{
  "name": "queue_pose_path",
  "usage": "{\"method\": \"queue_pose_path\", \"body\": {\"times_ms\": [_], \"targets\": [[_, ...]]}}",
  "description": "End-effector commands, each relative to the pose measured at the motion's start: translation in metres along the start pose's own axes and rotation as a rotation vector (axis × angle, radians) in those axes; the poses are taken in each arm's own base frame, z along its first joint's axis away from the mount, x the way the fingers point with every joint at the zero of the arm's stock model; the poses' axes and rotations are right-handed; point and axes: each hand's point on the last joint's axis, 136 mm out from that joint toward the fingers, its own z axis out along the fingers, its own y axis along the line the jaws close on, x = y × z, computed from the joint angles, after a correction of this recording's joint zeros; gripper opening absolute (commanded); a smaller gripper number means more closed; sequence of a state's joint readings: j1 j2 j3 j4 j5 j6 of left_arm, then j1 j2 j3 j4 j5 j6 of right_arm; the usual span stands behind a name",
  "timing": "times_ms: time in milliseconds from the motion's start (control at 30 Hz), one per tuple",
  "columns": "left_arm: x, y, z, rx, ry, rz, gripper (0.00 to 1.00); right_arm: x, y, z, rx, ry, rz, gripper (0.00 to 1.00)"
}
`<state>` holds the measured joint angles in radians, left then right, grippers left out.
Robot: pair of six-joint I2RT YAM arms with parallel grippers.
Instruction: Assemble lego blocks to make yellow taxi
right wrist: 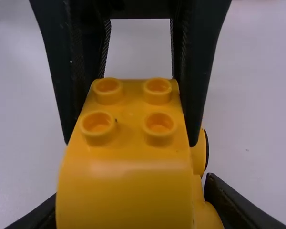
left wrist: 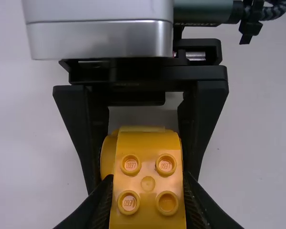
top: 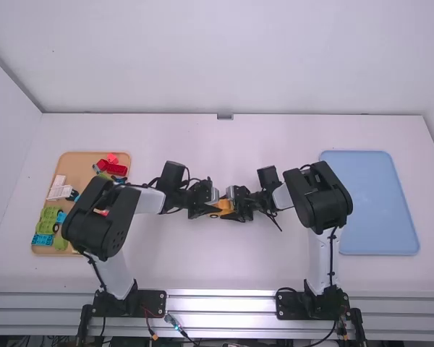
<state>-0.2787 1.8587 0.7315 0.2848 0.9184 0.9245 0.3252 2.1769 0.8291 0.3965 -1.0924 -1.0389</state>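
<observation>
- Yellow plastic taxi assembly (top: 223,207), studded and wheeled: on the far side of the left arm from the tan tray (top: 78,163), well apart from it.
- Left gripper (left wrist: 148,185): clamped on yellow taxi assembly. Right gripper (right wrist: 128,194): likewise.
- Progress (judged): yellow parts largely stacked; final seating and release remain. Completeness: cannot tell.
- Coloured plastic blocks (top: 116,169): in tray.
- Studs (left wrist: 131,165): small moulded marks, not transcribed.
</observation>
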Motion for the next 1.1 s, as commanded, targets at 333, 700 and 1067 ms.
{"method": "queue_pose_path", "body": {"times_ms": [333, 700, 1067], "targets": [[0.035, -0.001, 0.007, 0.046, 0.166, -0.098, 0.01, 0.016, 0.002, 0.003, 0.005, 0.046, 0.056, 0.52], [0.033, -0.028, 0.014, 0.147, 0.176, -0.065, 0.02, 0.014, -0.005, 0.001, 0.018, 0.045, 0.072, 0.52], [0.035, -0.038, 0.021, 0.154, 0.199, -0.121, 0.02, 0.014, -0.005, 0.001, 0.019, 0.045, 0.071, 0.51]]}}
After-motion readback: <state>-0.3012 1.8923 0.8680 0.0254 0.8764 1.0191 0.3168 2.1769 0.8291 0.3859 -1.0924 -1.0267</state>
